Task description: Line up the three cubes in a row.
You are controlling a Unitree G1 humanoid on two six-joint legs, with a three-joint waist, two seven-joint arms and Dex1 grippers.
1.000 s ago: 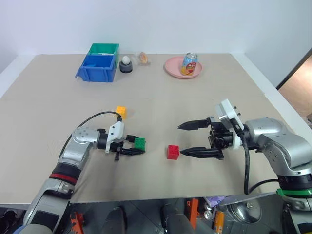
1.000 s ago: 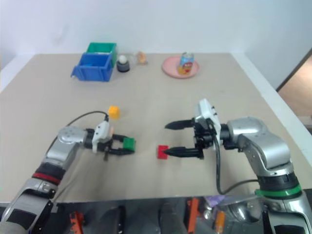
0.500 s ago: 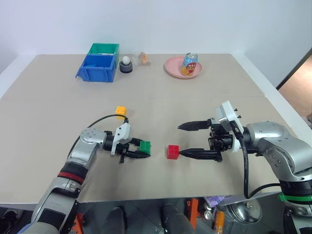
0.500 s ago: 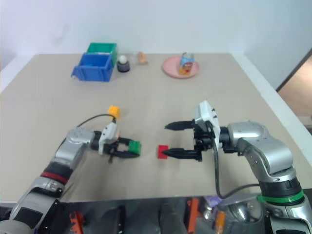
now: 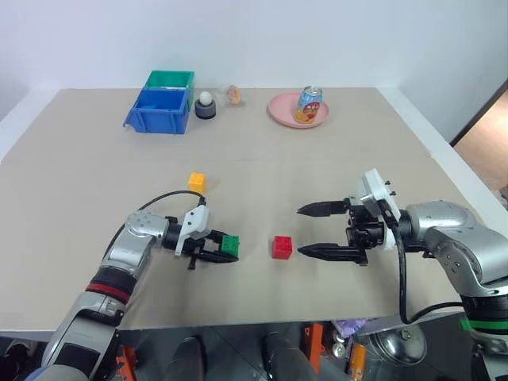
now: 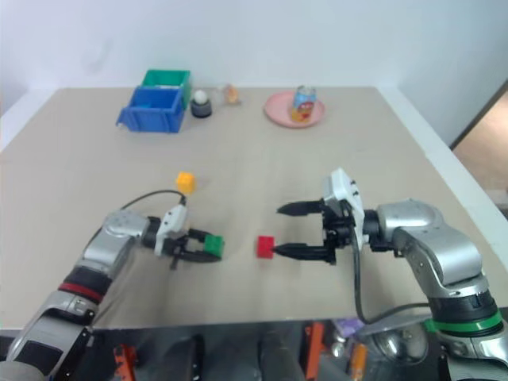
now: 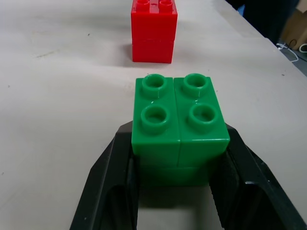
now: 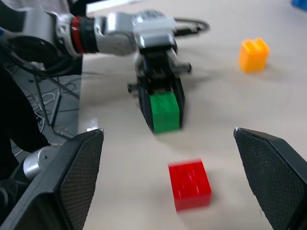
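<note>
left gripper clamps green cube low over table, left of red cube | right gripper gapes wide, now clear of red | yellow-orange cube apart behind | pink plate carries soda can; blue bin, green bin contents unclear

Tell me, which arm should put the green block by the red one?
Probably the left: its claw is shut on the green block, near the red block. The right claw is open.
</note>
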